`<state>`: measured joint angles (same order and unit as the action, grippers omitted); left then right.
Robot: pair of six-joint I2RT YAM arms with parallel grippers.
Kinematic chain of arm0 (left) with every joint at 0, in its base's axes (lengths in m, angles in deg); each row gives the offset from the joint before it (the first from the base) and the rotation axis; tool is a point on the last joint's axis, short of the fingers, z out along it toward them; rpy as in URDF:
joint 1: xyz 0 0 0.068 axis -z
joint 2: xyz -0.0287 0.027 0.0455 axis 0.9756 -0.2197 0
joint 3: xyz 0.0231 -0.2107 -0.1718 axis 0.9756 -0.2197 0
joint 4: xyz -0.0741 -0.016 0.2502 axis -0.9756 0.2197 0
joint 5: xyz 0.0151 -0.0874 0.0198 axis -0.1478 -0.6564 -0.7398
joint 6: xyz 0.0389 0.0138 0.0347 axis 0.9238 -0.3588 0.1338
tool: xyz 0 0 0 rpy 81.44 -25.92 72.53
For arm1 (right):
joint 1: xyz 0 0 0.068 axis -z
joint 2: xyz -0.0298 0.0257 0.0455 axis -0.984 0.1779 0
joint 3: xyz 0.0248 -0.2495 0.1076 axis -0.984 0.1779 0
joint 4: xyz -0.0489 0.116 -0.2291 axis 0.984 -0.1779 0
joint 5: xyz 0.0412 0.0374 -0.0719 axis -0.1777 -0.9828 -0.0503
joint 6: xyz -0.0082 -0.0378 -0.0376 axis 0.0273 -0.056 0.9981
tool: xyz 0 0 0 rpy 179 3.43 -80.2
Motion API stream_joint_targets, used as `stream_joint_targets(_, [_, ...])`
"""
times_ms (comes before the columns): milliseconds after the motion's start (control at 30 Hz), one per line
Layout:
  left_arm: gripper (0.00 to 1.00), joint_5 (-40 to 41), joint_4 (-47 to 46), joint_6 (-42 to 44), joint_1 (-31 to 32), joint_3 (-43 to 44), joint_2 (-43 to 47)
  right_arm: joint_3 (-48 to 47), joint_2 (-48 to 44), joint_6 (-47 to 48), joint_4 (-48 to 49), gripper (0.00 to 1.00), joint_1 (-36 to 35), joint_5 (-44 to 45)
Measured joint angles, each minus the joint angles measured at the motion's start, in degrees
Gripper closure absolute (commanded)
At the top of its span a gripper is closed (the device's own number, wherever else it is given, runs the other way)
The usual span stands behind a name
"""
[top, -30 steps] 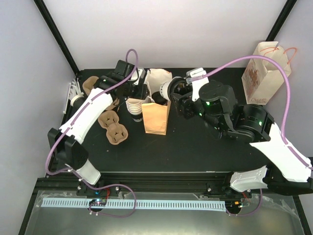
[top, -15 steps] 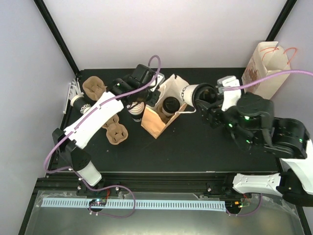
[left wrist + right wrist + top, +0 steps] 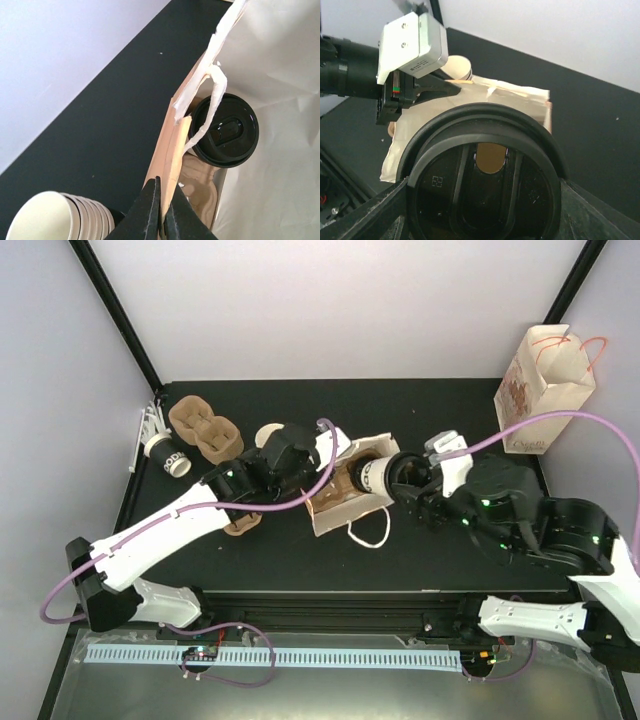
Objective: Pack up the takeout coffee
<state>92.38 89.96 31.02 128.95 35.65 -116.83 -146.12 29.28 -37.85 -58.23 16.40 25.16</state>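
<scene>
Now: sideways coffee at the bag mouth, snag and spill risk.
Our right gripper (image 3: 402,480) clasps the white paper cup with round black plastic lid (image 3: 485,170) sideways at the tipped brown paper bag (image 3: 167,150). The left gripper (image 3: 164,195) pinches the bag's rim tight. We judge that entry could catch the white twisted-paper handle (image 3: 207,115), bump the lidded cup already inside (image 3: 225,131), or tear the rim.

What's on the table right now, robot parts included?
brown paper bag: one, tipped, centre
held cup: one, white with black lid, at bag's mouth
bagged cup: one, black lid, inside bag
loose cup: one, white, black lid, lying far left
cup stack: one, white, beside bag
pulp carriers: three, brown, back left, left-centre, inside bag
printed bag: one, white, back right
left end effector: shut on bag edge
right end effector: gripping held cup
</scene>
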Motion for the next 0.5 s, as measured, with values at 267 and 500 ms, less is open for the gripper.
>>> stream_joint_targets(267, [0.98, 4.83, -6.58, 3.61, 4.79, -4.83, 1.22, 8.48, -0.44, 0.02, 3.67, 0.44, 0.00, -4.48])
stream_joint_targets(500, [0.98, 6.71, -7.78, 3.63, 6.21, -7.93, 2.71, 17.29, -0.76, 0.17, 8.07, 0.45, 0.00, -6.75])
